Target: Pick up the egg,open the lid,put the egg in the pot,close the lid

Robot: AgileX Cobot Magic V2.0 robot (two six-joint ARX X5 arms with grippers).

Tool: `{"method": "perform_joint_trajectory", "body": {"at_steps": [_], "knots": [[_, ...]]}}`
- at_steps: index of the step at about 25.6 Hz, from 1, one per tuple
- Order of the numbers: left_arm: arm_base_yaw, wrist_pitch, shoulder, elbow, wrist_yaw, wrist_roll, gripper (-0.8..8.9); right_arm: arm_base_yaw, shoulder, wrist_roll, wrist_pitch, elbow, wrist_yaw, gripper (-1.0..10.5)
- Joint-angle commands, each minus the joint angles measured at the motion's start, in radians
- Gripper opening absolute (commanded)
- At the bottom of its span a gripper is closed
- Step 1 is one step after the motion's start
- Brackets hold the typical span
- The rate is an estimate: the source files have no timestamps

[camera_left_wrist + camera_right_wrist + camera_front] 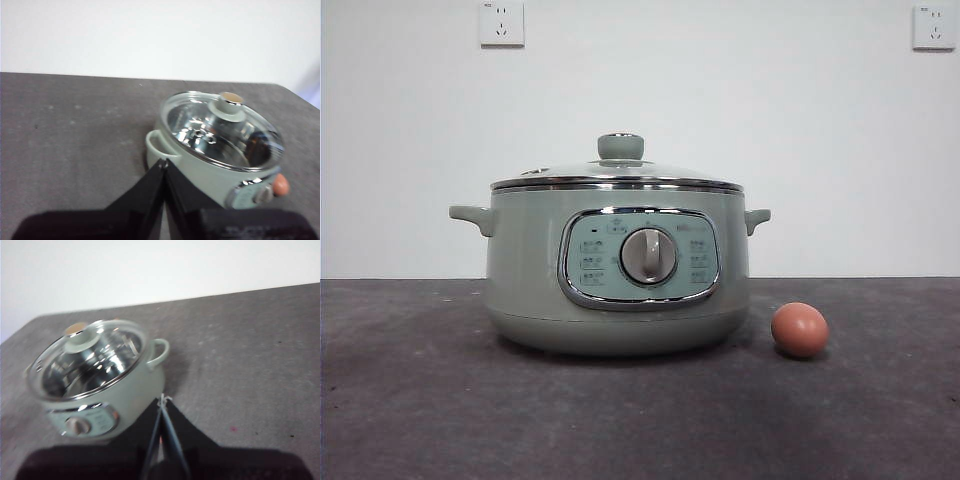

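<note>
The pot (618, 275) stands in the middle of the dark worktop (410, 400), with its control panel and dial (648, 256) turned toward the front camera. The lid (617, 176) sits flat on the rim of the pot, and its green knob (620, 146) points straight up, so it is free to be taken from above. Through the glass, the wrist views show a shiny steel inside; I see nothing in it, though reflections make this hard to tell.

The egg (799, 329) lies on its side on the worktop, just beside the base of the pot and a little nearer to the front camera, but not touching it. I judge that this free place is good for a grasp from above, because the pot wall does not block the jaws.

The left pincer (164, 163) hangs above the worktop on the side of one pot handle (158, 143); its jaws are pressed together and hold nothing. The right pincer (162, 400) hangs above the side of the other handle (160, 351), also pressed together and empty. In the front view no arm shows.

No step seems to be done yet: the egg is not picked and the lid is closed. The egg is round and smooth, so it may roll or slip if the jaws close off its centre.
</note>
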Motion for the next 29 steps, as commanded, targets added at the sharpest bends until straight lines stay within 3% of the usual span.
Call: {"method": "perform_joint_trajectory", "body": {"at_steps": [1, 11, 18, 20, 22, 23, 29], "knots": [[0.000, -0.080, 0.051, 0.092, 0.027, 0.081, -0.06, 0.000, 0.058, -0.093, -0.079, 0.095, -0.039, -0.1], [0.000, -0.267, 0.213, 0.306, 0.125, 0.139, -0.04, 0.000, 0.216, -0.231, -0.327, 0.296, -0.087, -0.1], [-0.002, -0.269, 0.271, 0.311, 0.196, 0.138, 0.19, 0.000, 0.257, -0.238, -0.338, 0.310, -0.141, 0.5], [-0.002, -0.269, 0.289, 0.311, 0.235, 0.138, 2.04, 0.000, 0.267, -0.236, -0.339, 0.310, -0.143, 2.5], [-0.002, -0.269, 0.307, 0.311, 0.256, 0.138, 5.60, 0.000, 0.277, -0.225, -0.339, 0.310, -0.143, 5.0], [-0.002, -0.269, 0.314, 0.312, 0.262, 0.138, 6.25, 0.000, 0.280, -0.225, -0.340, 0.310, -0.143, 5.7], [-0.016, -0.215, 0.343, 0.312, 0.263, 0.133, 6.25, 0.000, 0.302, -0.225, -0.334, 0.310, -0.184, 5.8]]}}
